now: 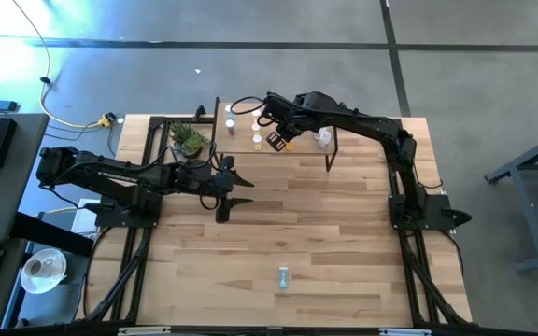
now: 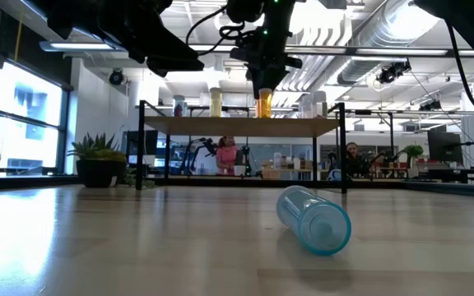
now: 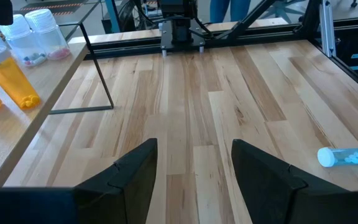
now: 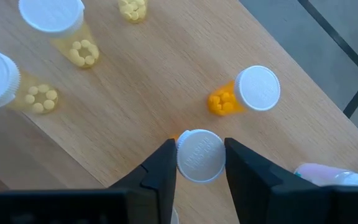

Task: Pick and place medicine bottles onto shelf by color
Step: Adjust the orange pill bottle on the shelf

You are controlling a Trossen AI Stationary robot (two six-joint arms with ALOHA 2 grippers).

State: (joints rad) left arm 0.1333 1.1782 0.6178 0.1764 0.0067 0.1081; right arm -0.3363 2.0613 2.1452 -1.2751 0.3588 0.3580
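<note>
Robotics lab, exposed ceiling ducts, concrete floor, workbenches, seated people

Both arms are matte black, built of chunky jointed links. The left arm carries white lettering along its forearm. Black cables loop off the right arm. Each pincer ends in two broad, dark, wedge-shaped fingers.

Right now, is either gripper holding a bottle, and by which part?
The right gripper has an orange bottle by its white cap, over the shelf. The left gripper is open and empty.
</note>
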